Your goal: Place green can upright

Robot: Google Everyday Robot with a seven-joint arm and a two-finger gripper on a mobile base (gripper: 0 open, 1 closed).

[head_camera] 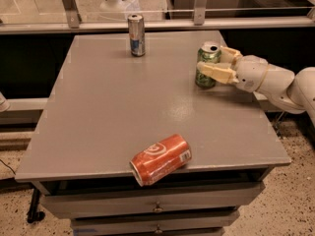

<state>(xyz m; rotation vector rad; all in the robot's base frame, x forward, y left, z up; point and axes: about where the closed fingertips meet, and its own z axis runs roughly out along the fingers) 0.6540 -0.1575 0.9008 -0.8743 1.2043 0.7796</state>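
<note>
The green can (pixel 206 69) stands upright on the grey table (pixel 123 112), near its right edge towards the back. Its silver top faces up. My gripper (pixel 210 59) reaches in from the right with one finger on each side of the can. The near finger (pixel 215 72) lies against the can's front side, and the far finger (pixel 230 52) is behind it. The gripper is opening around the can.
A slim silver-and-blue can (pixel 136 35) stands upright at the back middle of the table. An orange-red can with a white swirl (pixel 161 159) lies on its side at the front edge. Drawers sit below the tabletop. A glass barrier runs behind the table.
</note>
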